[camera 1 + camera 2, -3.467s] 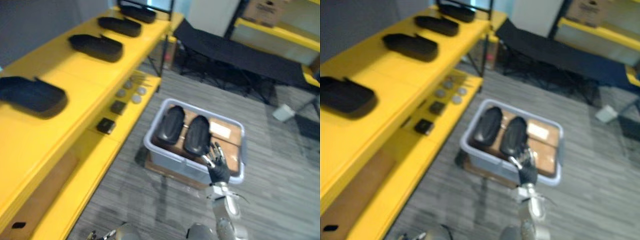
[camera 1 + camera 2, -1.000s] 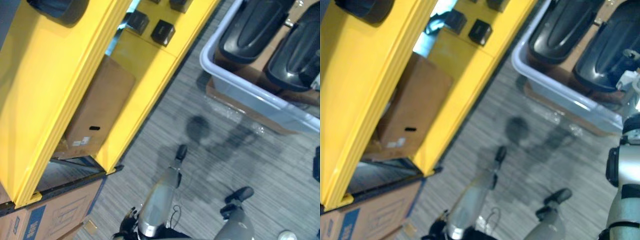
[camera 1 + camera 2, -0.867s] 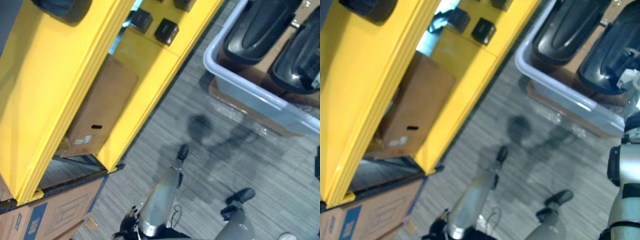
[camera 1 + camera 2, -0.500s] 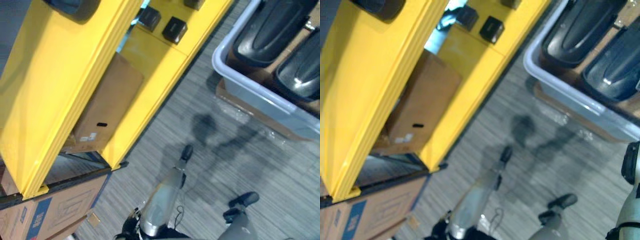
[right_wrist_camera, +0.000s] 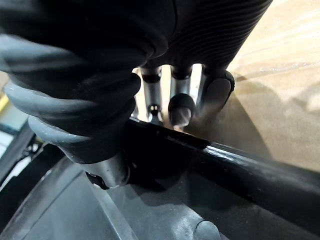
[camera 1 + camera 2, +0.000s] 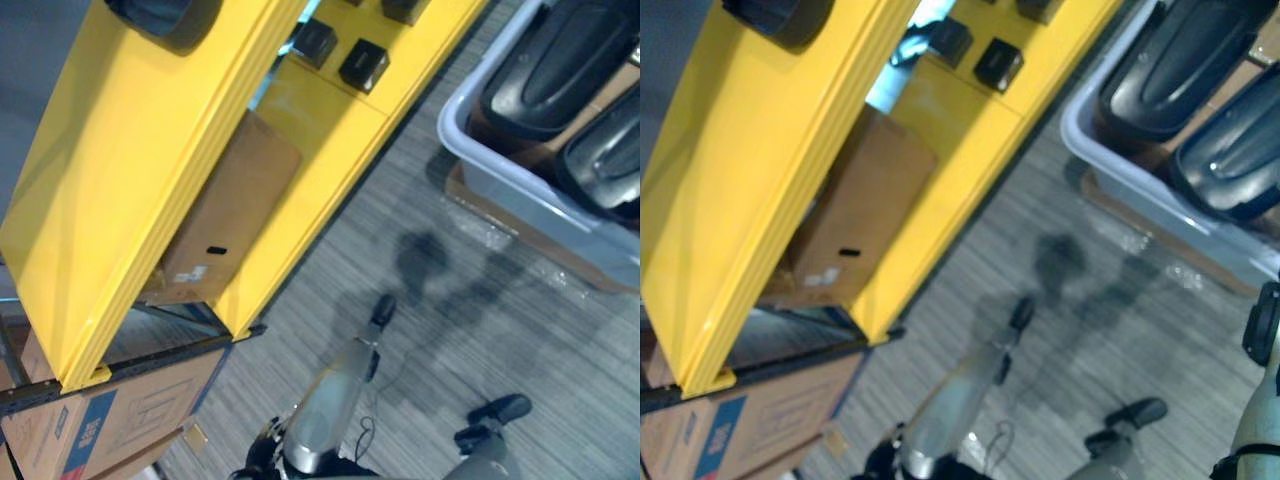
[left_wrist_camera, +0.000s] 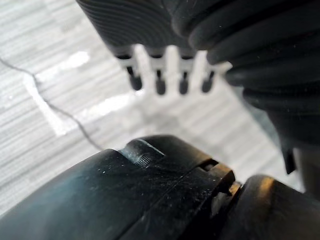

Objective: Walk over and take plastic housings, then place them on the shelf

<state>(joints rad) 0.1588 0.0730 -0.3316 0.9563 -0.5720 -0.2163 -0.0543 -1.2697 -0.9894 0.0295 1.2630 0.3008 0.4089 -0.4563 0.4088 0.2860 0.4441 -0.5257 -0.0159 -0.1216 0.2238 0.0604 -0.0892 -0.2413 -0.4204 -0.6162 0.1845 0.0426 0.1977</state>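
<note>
Two black plastic housings (image 6: pixel 555 65) (image 6: pixel 610 160) lie side by side in a grey bin (image 6: pixel 500 170) on the floor at the upper right. In the right wrist view my right hand (image 5: pixel 180 107) has its fingers curled over the rim of a black housing (image 5: pixel 210 200), with brown cardboard just beyond. My left hand (image 7: pixel 159 82) hangs over the grey floor, fingers straight and holding nothing. The yellow shelf (image 6: pixel 130 180) runs along the left, and another black housing (image 6: pixel 165 15) rests on its top level.
Several small black boxes (image 6: pixel 363 65) (image 6: pixel 315 40) sit on the lower yellow level. A brown cardboard box (image 6: pixel 230 215) stands under the shelf, and a printed carton (image 6: pixel 100 430) is at the lower left. Grey carpet lies between shelf and bin.
The camera has swung, so shelf and bin sit further right and lower in the picture. The right hand's fingers, seen at the right housing's edge a second ago, have slid past the picture's right edge.
</note>
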